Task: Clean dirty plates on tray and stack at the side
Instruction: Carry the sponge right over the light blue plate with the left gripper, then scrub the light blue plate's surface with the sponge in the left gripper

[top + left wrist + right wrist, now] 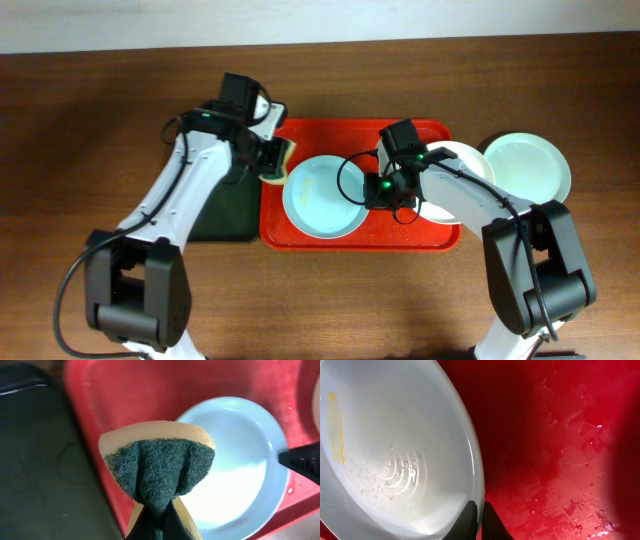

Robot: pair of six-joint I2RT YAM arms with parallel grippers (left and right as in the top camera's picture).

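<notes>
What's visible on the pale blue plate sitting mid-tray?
The pale blue plate is round, shallow and glossy, plastic or glazed by its look. It lies right side up in the left-centre of the red tray. A yellow smear runs near one edge; droplets and faint rings mark the centre. The right gripper is shut on its right rim, one finger inside, one outside. The sponge in the left gripper hangs by its upper-left edge; contact cannot be told.

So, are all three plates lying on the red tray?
No, one pale plate lies on the table, to the right of the tray and off it.
</notes>
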